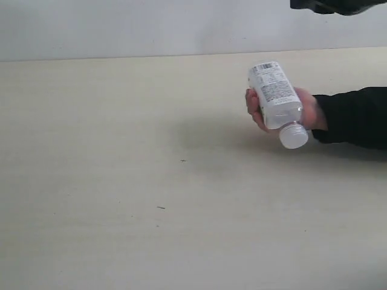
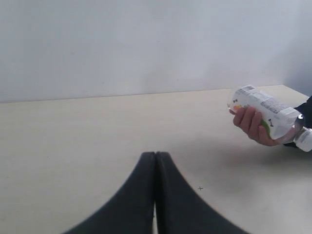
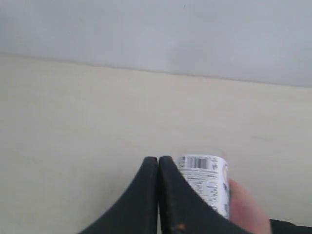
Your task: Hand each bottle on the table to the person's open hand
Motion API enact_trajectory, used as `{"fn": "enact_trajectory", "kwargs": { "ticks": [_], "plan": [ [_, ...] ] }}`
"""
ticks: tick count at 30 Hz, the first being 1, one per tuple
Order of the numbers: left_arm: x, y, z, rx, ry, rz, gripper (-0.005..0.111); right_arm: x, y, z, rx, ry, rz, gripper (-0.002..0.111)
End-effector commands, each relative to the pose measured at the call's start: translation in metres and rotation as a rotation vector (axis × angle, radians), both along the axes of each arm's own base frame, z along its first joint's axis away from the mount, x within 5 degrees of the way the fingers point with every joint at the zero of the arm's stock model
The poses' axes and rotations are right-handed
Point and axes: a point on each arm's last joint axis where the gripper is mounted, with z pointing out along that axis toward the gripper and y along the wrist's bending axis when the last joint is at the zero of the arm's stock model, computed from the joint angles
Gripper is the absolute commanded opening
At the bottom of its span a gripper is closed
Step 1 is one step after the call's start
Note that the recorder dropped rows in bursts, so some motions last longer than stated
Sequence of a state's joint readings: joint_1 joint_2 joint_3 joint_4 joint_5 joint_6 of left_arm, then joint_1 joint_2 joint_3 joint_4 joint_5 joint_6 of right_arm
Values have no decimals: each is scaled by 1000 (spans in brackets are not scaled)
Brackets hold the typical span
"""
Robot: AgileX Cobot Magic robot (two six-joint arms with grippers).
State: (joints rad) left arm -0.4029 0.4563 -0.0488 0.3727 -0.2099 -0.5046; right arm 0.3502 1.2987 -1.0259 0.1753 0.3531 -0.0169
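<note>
A person's hand (image 1: 257, 109) with a black sleeve holds a frosted white bottle (image 1: 275, 95) with a green-white label, tilted with its white cap (image 1: 294, 135) toward the camera, above the pale beige table (image 1: 121, 181). The left wrist view shows the same bottle (image 2: 265, 109) in the hand (image 2: 251, 124). My left gripper (image 2: 156, 155) is shut and empty over bare table, well away from the hand. My right gripper (image 3: 158, 159) is shut with nothing in it, and the bottle (image 3: 207, 183) sits just beyond one finger. A dark part of the right arm (image 1: 338, 5) shows at the exterior view's top edge. No other bottle is in view.
A plain grey-white wall (image 1: 151, 24) rises behind the table's far edge. A few tiny dark specks (image 1: 161, 207) mark the tabletop. The person's black sleeve (image 1: 357, 118) lies along the table's right side.
</note>
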Motion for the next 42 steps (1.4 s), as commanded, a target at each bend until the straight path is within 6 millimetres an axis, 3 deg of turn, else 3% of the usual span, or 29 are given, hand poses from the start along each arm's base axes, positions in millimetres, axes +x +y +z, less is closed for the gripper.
{"fn": "enact_trajectory", "kwargs": {
  "ticks": [1,8,13,17,22,42],
  "plan": [
    [-1,1,0,-9,-4,3,0,-52,-23,-6,95,-202,-55,0],
    [-1,1,0,-9,-4,3,0,-139,-56,-35,169,-335,-76,0],
    [-1,1,0,-9,-4,3,0,-175,-67,-60,204,-302,-65,0],
    [-1,1,0,-9,-4,3,0,-195,-71,-66,200,-252,-35,0],
    [-1,1,0,-9,-4,3,0,-206,-72,-64,314,-229,-45,0],
    [-1,1,0,-9,-4,3,0,-207,-72,-63,325,-237,-38,0]
  ]
}}
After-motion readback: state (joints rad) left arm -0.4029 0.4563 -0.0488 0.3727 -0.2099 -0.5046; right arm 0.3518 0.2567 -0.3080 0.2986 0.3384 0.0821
